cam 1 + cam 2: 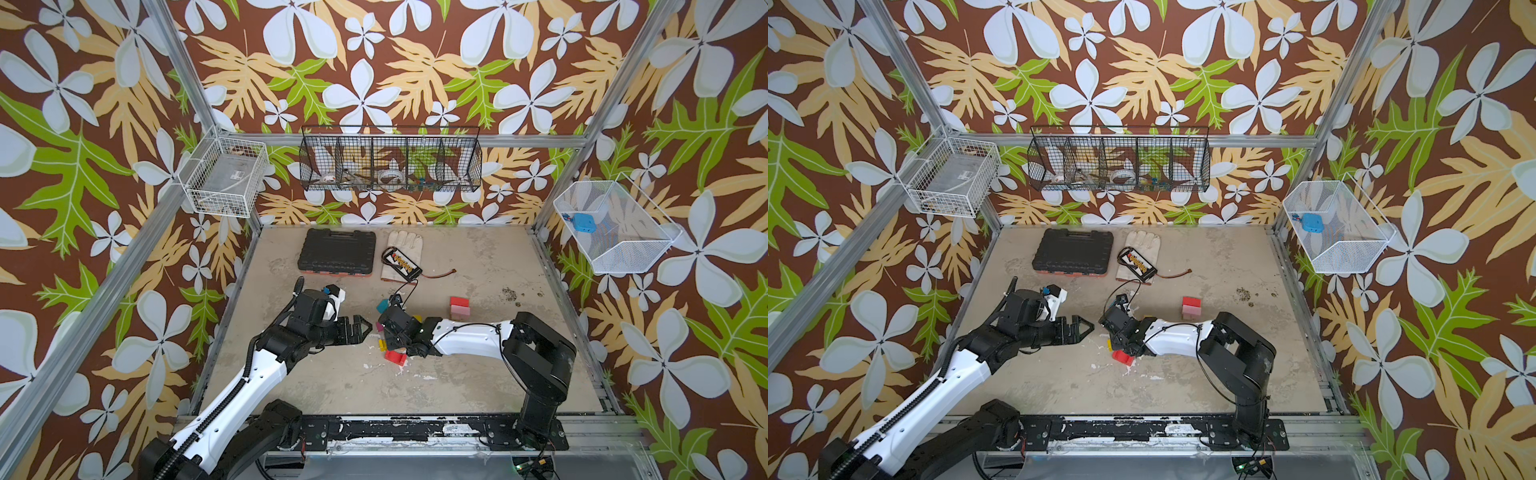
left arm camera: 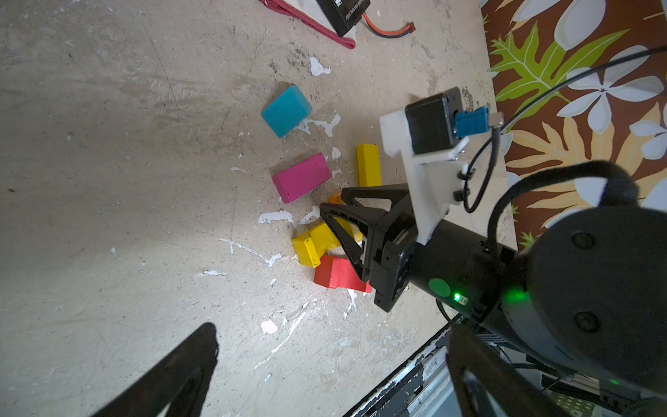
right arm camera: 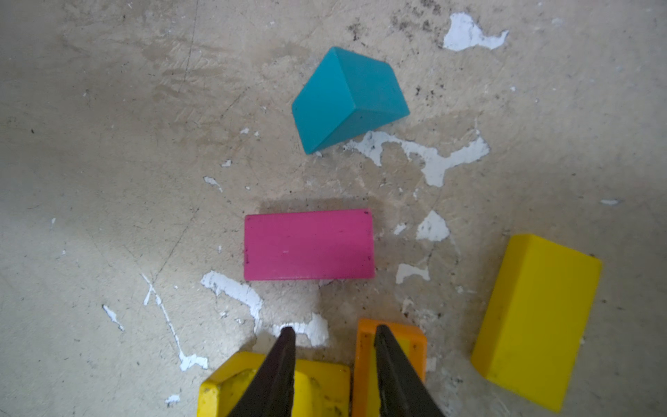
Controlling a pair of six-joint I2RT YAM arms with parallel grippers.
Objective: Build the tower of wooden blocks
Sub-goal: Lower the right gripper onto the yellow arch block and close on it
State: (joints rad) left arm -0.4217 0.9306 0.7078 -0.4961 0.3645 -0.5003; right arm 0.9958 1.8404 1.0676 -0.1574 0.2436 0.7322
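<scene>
White shells (image 1: 469, 334), black joints (image 1: 540, 357), ribbed black cable (image 1: 208, 419), green light (image 2: 457, 296), triangular black right pincer (image 3: 334, 328)

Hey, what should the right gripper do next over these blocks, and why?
Probably nudge the right gripper sideways to centre on the orange block before closing. Its open tips straddle the seam between that block and the yellow arch, so closing here might pinch both or neither.

We are seeing the tabletop (image 3: 108, 180) carrying a magenta block (image 3: 308, 244) ahead of the right fingers (image 3: 279, 368), a teal block (image 3: 348, 97) farther ahead, a yellow block (image 3: 325, 388) and orange block (image 3: 364, 361) beneath them.
</scene>
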